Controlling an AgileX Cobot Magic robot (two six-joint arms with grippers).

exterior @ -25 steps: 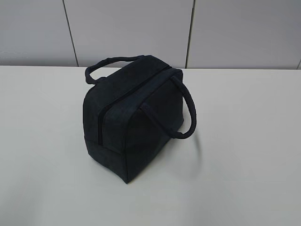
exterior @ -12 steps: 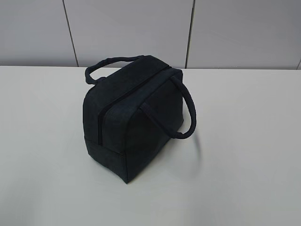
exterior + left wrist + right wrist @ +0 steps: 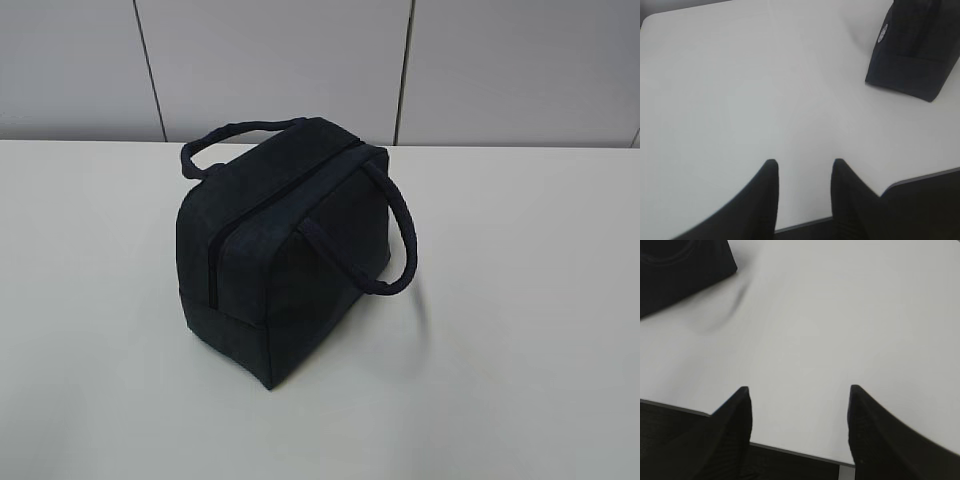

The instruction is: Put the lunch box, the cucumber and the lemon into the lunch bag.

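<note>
Lunch bag (image 3: 285, 255) zipped shut, alone on surface (image 3: 520, 330); box, cucumber, lemon unseen, probably packed; left claw (image 3: 802, 165) and right claw (image 3: 797, 390) both open, empty.

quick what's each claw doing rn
Left claw: open, holding nothing.
Right claw: open, holding nothing.

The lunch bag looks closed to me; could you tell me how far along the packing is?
The lunch bag stands zipped on the table. No lunch box, cucumber or lemon shows in any view, so whether they are inside cannot be told. Nothing is in hand: the left gripper and right gripper hover open and empty near the table edge.
</note>
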